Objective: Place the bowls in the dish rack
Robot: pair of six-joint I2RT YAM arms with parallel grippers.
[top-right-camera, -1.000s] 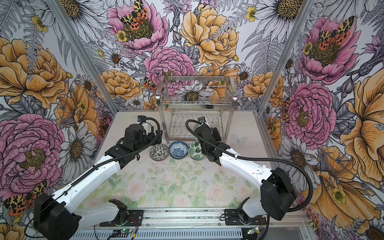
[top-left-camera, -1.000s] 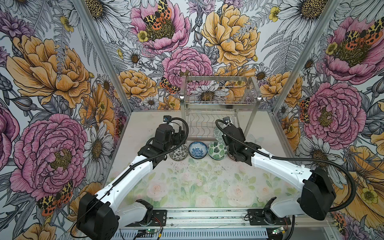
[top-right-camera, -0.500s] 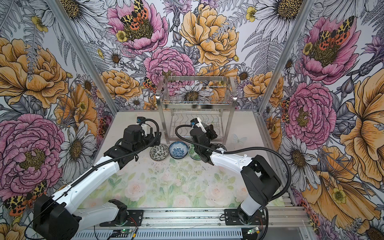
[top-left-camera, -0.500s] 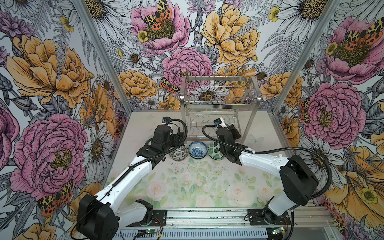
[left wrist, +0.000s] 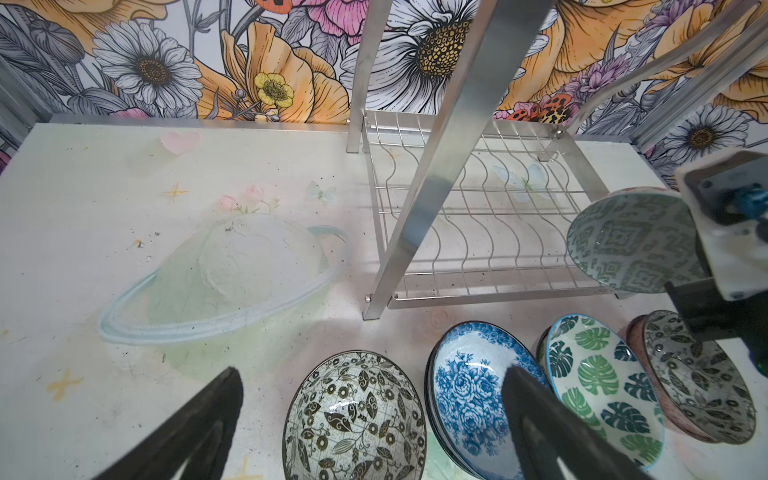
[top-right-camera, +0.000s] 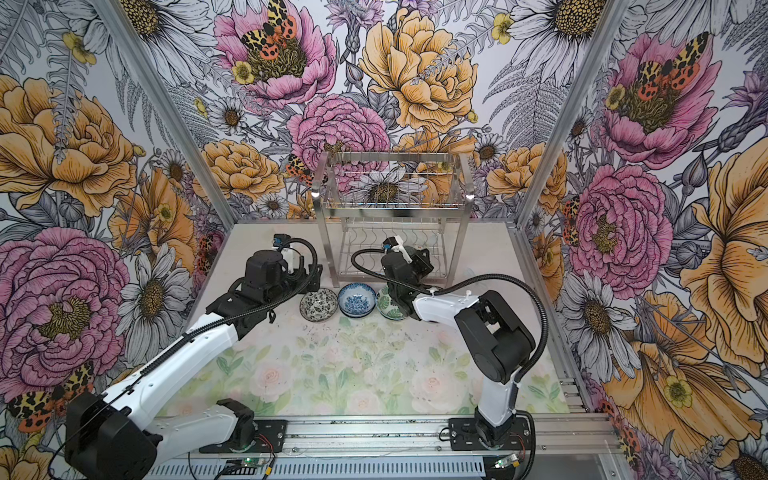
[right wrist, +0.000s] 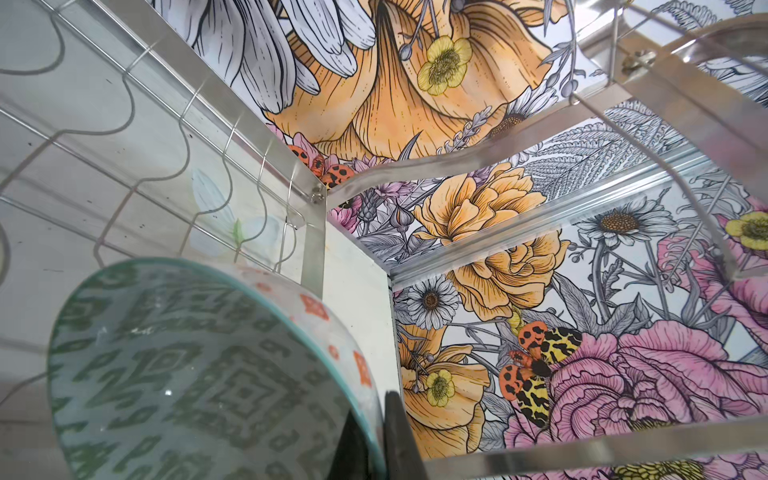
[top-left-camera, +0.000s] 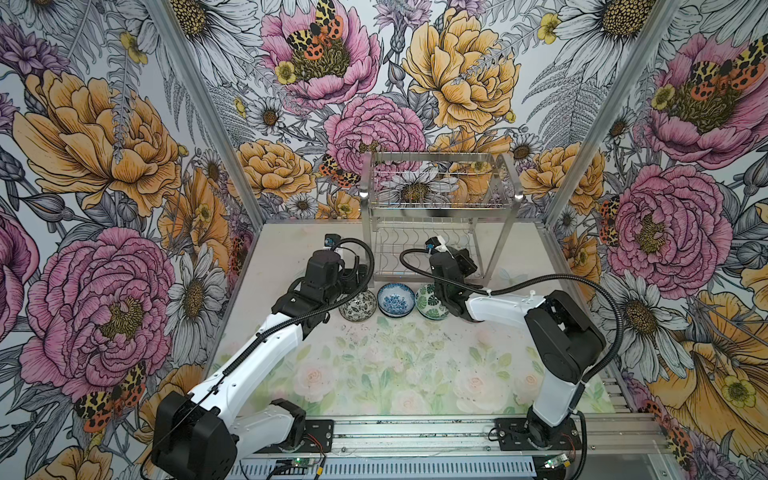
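Note:
The dish rack (top-left-camera: 440,199) (top-right-camera: 395,199) stands at the back of the table. My right gripper (right wrist: 374,415) is shut on the rim of a green diamond-patterned bowl (right wrist: 187,374) (left wrist: 627,241), held on edge at the front right of the rack's lower tier (left wrist: 478,232). Three bowls lie in a row before the rack: black-white floral (top-left-camera: 358,305) (left wrist: 355,419), blue floral (top-left-camera: 396,300) (left wrist: 469,395), green leaf (top-left-camera: 430,302) (left wrist: 602,382). My left gripper (left wrist: 374,376) is open above the black-white bowl, one finger over the blue one.
Another black-white patterned bowl (left wrist: 698,382) in a pink one sits right of the green leaf bowl, under my right arm. The rack's front left post (left wrist: 415,208) rises close by the left gripper. Floral walls enclose the table (top-left-camera: 374,365) on three sides.
My right arm has folded its elbow in and lowered the held bowl at the rack's lower tier. The left arm has stayed put.

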